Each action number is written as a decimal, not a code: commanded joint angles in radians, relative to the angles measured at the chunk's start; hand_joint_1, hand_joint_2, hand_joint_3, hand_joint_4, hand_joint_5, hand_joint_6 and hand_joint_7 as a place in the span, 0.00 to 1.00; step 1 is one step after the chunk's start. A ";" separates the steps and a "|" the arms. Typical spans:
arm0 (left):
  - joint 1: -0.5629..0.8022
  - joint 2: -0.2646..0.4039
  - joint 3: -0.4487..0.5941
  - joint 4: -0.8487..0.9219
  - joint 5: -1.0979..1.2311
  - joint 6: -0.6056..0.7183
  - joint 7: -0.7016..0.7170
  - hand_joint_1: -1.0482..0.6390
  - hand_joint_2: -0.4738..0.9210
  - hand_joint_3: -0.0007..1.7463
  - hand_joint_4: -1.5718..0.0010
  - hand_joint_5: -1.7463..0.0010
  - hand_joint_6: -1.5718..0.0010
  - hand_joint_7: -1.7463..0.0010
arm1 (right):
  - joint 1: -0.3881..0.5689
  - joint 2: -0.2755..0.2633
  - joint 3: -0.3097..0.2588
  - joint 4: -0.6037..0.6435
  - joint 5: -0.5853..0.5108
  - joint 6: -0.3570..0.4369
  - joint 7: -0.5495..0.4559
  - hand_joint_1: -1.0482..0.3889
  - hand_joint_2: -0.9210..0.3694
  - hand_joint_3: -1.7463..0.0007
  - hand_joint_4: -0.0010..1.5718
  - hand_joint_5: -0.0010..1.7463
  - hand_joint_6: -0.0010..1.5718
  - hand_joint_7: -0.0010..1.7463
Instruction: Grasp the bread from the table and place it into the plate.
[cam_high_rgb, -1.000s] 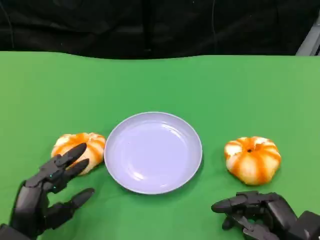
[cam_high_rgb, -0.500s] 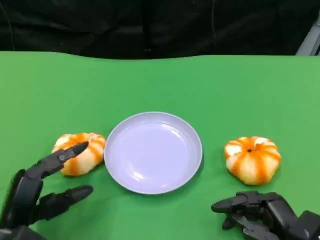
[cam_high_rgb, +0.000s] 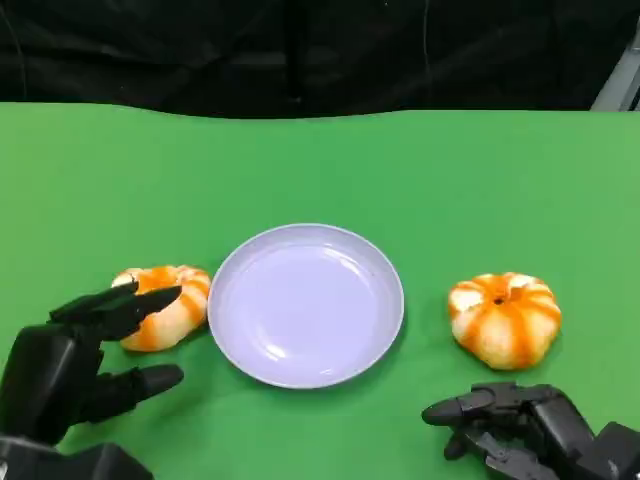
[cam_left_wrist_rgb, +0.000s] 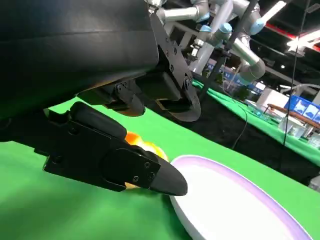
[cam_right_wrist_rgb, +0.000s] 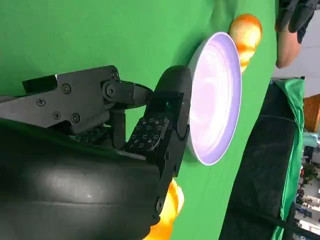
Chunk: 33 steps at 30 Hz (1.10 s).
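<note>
Lying just beyond the empty, spread left robot hand (cam_high_rgb: 70, 375), bread (cam_high_rgb: 160, 306) touches plate (cam_high_rgb: 306, 303).

Matte black left hand (cam_high_rgb: 70, 370), screwed plates; right hand (cam_high_rgb: 520, 425) alike.

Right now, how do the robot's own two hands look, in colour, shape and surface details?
Both hands are matte black. The left hand has a rounded shell and thick fingers with tapered tips, joined by small screws. The right hand has the same build; its fingers carry dotted grid pads.

Robotics lab: robot arms (cam_left_wrist_rgb: 235, 35) behind.
</note>
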 joint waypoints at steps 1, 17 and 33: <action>-0.039 0.025 -0.037 0.030 -0.021 0.038 0.004 0.19 0.98 0.01 0.63 1.00 0.54 1.00 | 0.007 -0.008 -0.002 0.000 0.000 0.022 -0.005 0.68 0.00 0.78 0.52 0.67 0.75 0.08; -0.137 0.031 -0.123 0.110 -0.091 0.126 -0.079 0.17 0.94 0.01 0.68 1.00 0.62 1.00 | 0.004 -0.008 -0.003 0.004 -0.001 0.021 -0.008 0.68 0.00 0.78 0.53 0.67 0.76 0.08; -0.195 0.016 -0.167 0.184 -0.131 0.230 -0.175 0.16 0.96 0.00 0.69 1.00 0.65 1.00 | 0.010 -0.010 -0.004 0.001 0.005 0.019 0.000 0.68 0.00 0.78 0.52 0.66 0.76 0.08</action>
